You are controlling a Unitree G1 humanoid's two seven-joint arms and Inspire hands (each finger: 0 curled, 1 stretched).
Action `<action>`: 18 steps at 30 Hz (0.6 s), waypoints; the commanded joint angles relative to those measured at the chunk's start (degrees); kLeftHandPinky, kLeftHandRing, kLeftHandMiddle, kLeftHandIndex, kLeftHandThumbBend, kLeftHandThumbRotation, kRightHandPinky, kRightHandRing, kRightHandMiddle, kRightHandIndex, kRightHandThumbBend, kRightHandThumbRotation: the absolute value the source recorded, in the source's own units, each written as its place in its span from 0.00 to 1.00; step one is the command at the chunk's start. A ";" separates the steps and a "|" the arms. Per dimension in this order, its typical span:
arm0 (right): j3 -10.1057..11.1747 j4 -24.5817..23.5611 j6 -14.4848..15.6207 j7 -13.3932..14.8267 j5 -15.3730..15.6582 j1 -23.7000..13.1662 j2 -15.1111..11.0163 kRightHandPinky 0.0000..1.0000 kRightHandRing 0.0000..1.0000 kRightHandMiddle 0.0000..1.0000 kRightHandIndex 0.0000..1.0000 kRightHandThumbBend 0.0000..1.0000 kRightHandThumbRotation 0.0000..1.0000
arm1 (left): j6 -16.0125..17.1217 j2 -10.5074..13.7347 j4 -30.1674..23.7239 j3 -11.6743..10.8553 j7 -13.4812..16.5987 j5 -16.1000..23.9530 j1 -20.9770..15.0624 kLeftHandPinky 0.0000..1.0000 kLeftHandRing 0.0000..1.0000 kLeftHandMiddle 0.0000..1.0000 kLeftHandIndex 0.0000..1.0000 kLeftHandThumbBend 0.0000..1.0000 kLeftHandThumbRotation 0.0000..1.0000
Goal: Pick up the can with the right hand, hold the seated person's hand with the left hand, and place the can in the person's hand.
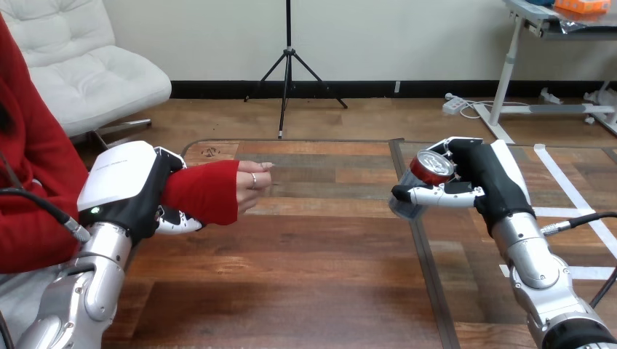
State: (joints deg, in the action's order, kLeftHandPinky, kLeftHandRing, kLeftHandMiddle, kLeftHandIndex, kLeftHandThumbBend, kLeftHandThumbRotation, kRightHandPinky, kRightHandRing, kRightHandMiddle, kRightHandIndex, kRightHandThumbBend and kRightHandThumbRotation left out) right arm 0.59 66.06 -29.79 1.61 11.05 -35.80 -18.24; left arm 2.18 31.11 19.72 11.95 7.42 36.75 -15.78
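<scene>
Our right hand [480, 180] grips the can [431, 169], our left hand [120, 182] wraps the person's wrist [205, 192]. The person's hand [252, 186] looks half-closed, so the can may roll off once placed there

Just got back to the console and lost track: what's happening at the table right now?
The right hand has its fingers curled round the can, tilted, well apart from the person's hand. The left hand is wrapped round the person's wrist in the red sleeve. The can is not yet in the person's hand.
</scene>
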 commanded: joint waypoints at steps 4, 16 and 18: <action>0.66 -2.50 -1.05 0.49 -0.88 -6.62 -0.51 0.33 0.36 0.42 0.44 0.85 0.00 | 1.38 -0.15 -4.18 -0.60 0.37 0.48 -3.96 0.23 0.28 0.35 0.35 0.68 0.00; 0.82 -2.66 -1.07 0.21 -1.00 -6.62 -0.85 0.32 0.36 0.42 0.44 0.85 0.00 | 0.82 0.33 -4.44 -0.51 -0.95 1.61 -3.91 0.25 0.31 0.37 0.39 0.68 0.00; 0.92 -2.68 -1.10 0.07 -1.13 -6.60 -0.91 0.32 0.36 0.42 0.44 0.85 0.00 | 0.61 0.36 -4.59 -0.57 -1.37 1.74 -3.87 0.26 0.31 0.38 0.39 0.68 0.00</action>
State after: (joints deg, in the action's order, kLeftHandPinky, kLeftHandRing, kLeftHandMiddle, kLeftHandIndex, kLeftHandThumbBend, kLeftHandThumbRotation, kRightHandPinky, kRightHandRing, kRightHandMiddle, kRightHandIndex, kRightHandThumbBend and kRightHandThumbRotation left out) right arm 0.61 66.06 -29.79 1.54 11.10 -35.81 -18.24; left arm 2.16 31.12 19.70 11.97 6.07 38.22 -15.70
